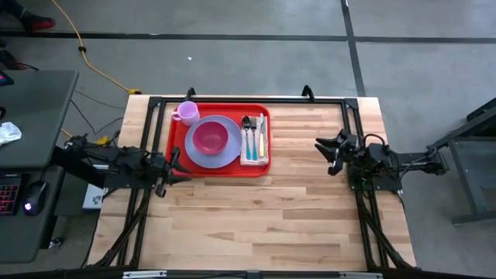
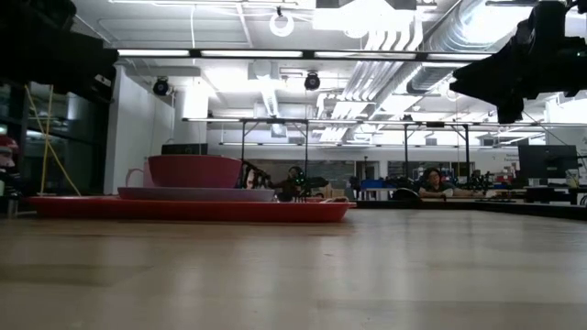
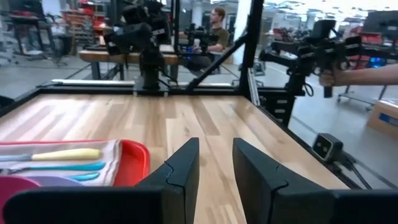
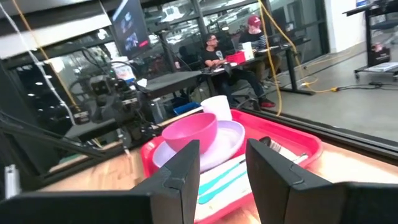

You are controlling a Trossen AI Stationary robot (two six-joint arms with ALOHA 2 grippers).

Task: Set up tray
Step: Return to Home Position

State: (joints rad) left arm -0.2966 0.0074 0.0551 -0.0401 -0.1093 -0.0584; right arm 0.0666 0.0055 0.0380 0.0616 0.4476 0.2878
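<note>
1. Toward the left arm's side of the pale plank table (image 1: 263, 217) lies the tray (image 1: 221, 172). It is flat, glossy red plastic, rectangular with rounded corners and a low raised rim.
2. A round lavender plate (image 1: 226, 155) fills the tray's left half, with a smooth pink bowl (image 1: 210, 138) sitting in it. A small pale cup (image 1: 187, 112) stands at a tray corner just beside the plate.
3. A beige napkin (image 1: 254, 160) (soft, cloth-like) covers the right half. Slim cutlery lies on it side by side: two blue-handled pieces (image 1: 249, 139) and a yellow knife (image 1: 262, 142). Probably one blue piece is a spoon, though I cannot tell.
4. The left gripper (image 1: 177, 165) sits at the tray's left edge. Its blunt dark fingers (image 3: 180, 171) are parted by a narrow gap and hold nothing.
5. The right gripper (image 1: 331, 153) hangs over bare wood, well apart from the tray. Its fingers (image 4: 180, 171) are likewise slightly parted and empty.
</note>
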